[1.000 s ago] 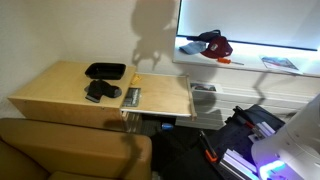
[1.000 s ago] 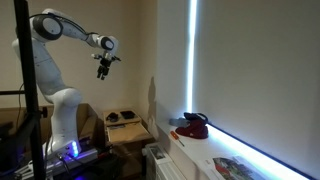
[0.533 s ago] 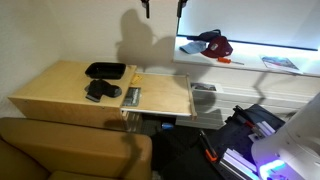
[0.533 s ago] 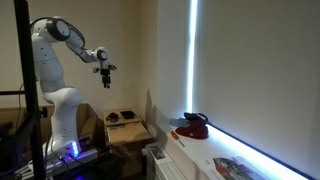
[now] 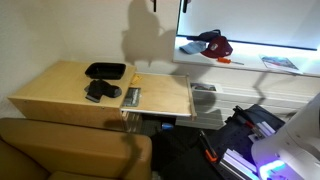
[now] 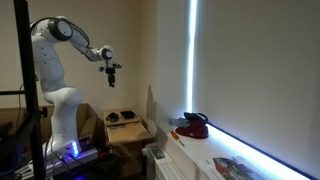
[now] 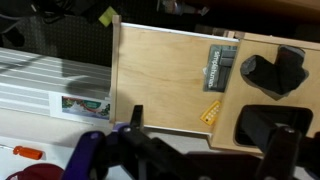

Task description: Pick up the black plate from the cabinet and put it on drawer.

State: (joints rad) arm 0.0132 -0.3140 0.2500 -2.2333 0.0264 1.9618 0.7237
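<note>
Wrist view: tool (image 7: 208,142) enters from the bottom edge, blurred. Its two dark fingers (image 7: 282,150) stand wide apart with nothing between them, so I log it as released. Below it lies pale plywood. The black plate (image 7: 262,126) sits at lower right, partly hidden by a finger. A lumpy black object (image 7: 275,72) lies just beside the plate, and I cannot tell if they touch. A dark rectangular label strip (image 7: 218,70) carries white lettering that is too blurred to read. Near it is a small yellow sticker (image 7: 211,110), whose print is also illegible. At left, off the wood, is a white surface with a coloured printed strip (image 7: 85,103), text not readable. In an exterior view the black plate (image 5: 105,70) rests upright on the cabinet worktop (image 5: 50,95), toward the back edge by the wall. The lumpy black object (image 5: 100,91) lies just in front of it, and the label strip (image 5: 131,96) lies by the seam where the drawer (image 5: 162,95) panel begins. The drawer panel carries nothing else visible but the yellow sticker. The tool (image 5: 153,4) barely shows at the top edge, well above the wood. A white counter (image 5: 250,55) holds a red-and-black item (image 5: 212,44) and a booklet (image 5: 280,63), whose cover print is unreadable. In an exterior view the white arm (image 6: 50,60) holds the tool (image 6: 113,72) high over the cabinet worktop (image 6: 128,128), well apart from it. The finger state is too small to judge there.
</note>
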